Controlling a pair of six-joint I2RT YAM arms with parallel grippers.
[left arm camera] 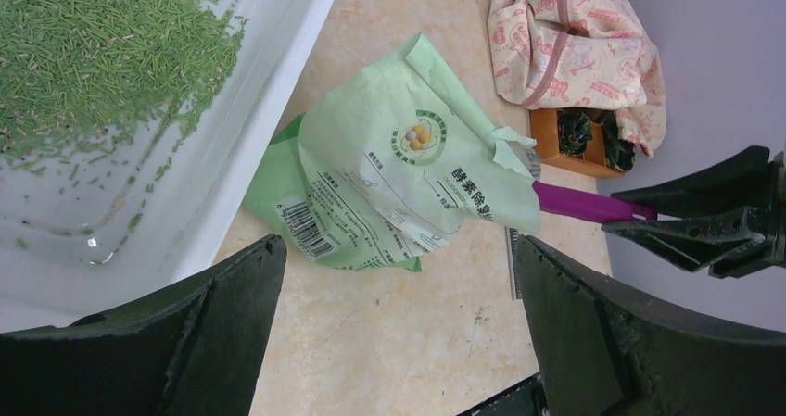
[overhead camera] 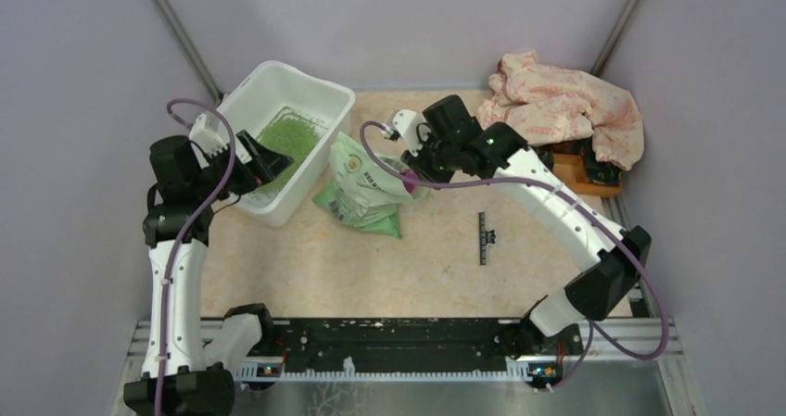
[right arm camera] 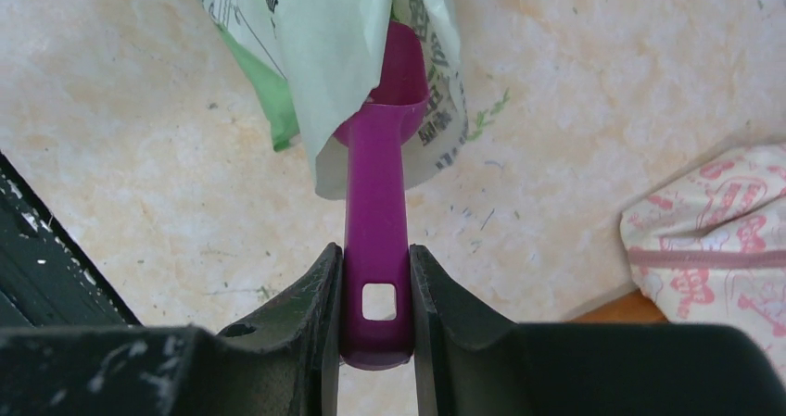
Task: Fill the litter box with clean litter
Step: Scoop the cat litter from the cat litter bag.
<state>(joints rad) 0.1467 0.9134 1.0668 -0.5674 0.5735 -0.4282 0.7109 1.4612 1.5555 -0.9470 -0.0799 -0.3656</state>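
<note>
The white litter box stands at the back left, with a patch of green clean litter inside; both show in the left wrist view, the tub and the litter. A light green printed bag lies beside the tub, also in the left wrist view. My right gripper is shut on a purple scoop's handle; the scoop bowl is inside the bag's mouth. My left gripper is open and empty over the tub's near edge, its fingers wide apart.
A pink patterned cloth is heaped at the back right over an orange wooden tray. A small black ruler-like strip lies on the table right of the bag. Grey walls enclose the table on three sides.
</note>
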